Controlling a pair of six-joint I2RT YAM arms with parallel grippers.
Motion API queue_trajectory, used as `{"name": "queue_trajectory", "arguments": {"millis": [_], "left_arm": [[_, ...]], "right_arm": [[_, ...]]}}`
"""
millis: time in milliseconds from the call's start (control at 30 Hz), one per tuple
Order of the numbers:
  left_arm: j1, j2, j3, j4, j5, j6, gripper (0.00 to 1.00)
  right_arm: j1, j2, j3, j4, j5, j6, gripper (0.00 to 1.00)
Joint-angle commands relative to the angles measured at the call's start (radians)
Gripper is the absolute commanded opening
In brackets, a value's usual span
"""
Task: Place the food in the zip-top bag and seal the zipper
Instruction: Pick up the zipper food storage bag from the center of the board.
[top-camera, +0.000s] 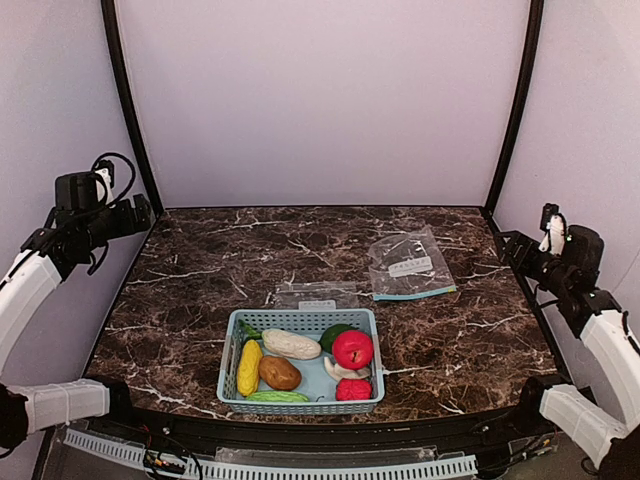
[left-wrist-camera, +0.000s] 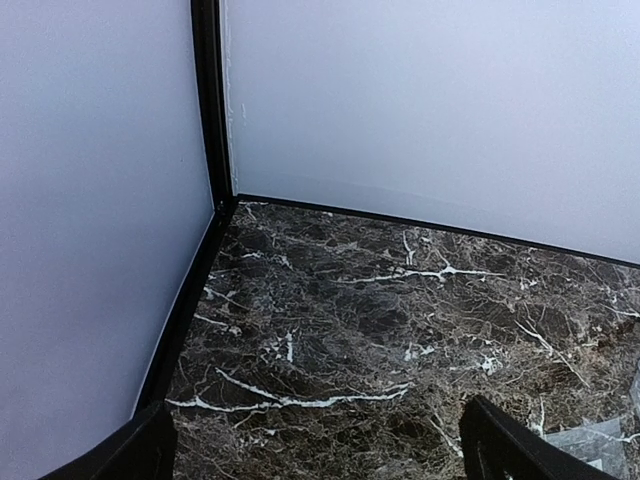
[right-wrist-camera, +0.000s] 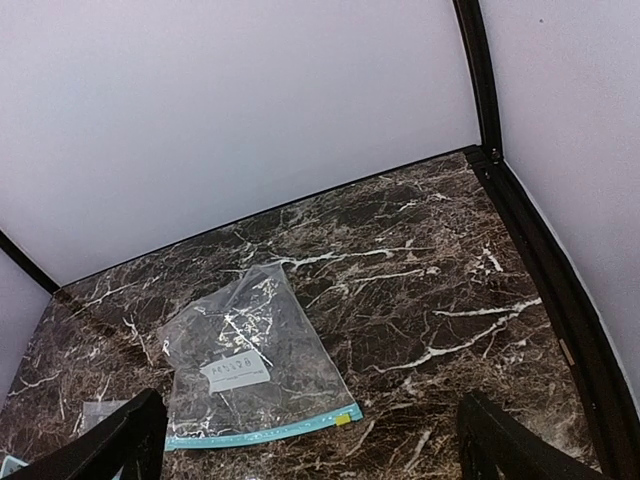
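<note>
The left gripper (left-wrist-camera: 322, 455) and right gripper (right-wrist-camera: 315, 448) are held wide open, empty. A clear plastic zip-top bag (right-wrist-camera: 250, 365) with a teal zipper is laid flat nearer the right one. Toy food (top-camera: 279, 373), a yellow corn (top-camera: 249, 367) and red apple (top-camera: 352, 349) included, is kept in a light blue plastic basket (top-camera: 300, 316). The bag's mouth is best pinched open first.

The bench (top-camera: 200, 260) is dark brown marble with white veins. A clear zip-top bag (top-camera: 408, 265) with a teal zipper strip and a white label lies flat on it, just ahead of the right tool (top-camera: 512, 247) and slightly to its left, well apart from the left tool (top-camera: 138, 214). A light blue basket (top-camera: 228, 375) stands near the front edge, between the two tools and back toward the arm bases. A second clear bag (top-camera: 315, 294) lies flat just beyond the basket's far rim.
</note>
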Motion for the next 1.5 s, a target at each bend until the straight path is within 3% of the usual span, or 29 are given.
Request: {"name": "queue_trajectory", "arguments": {"millis": [0, 333, 533, 733, 833, 1000, 1167, 1467], "left_arm": [[-0.002, -0.014, -0.015, -0.028, -0.027, 0.019, 1.00], [-0.021, -0.025, -0.090, 0.088, 0.229, 0.035, 1.00], [-0.250, 0.160, 0.087, 0.027, 0.293, 0.051, 1.00], [-0.301, 0.300, 0.188, 0.090, 0.453, -0.011, 1.00], [-0.300, 0.308, 0.166, 0.084, 0.419, 0.030, 1.00], [-0.301, 0.288, 0.093, 0.047, 0.246, 0.085, 1.00], [-0.300, 0.281, 0.103, 0.041, 0.260, 0.099, 1.00], [-0.301, 0.273, 0.097, 0.050, 0.316, 0.079, 1.00]], "right_arm": [[-0.004, -0.007, 0.033, -0.022, -0.047, 0.013, 0.99], [-0.004, 0.018, 0.048, -0.063, -0.140, 0.031, 0.98], [0.098, 0.069, 0.031, -0.035, -0.166, 0.086, 0.92], [0.238, 0.212, 0.075, -0.081, -0.074, 0.071, 0.86], [0.292, 0.300, 0.104, -0.092, -0.027, 0.070, 0.84], [0.362, 0.506, 0.186, -0.102, 0.069, 0.036, 0.81], [0.421, 0.697, 0.315, -0.097, 0.192, -0.012, 0.80], [0.434, 0.967, 0.515, -0.130, 0.340, -0.142, 0.88]]}}
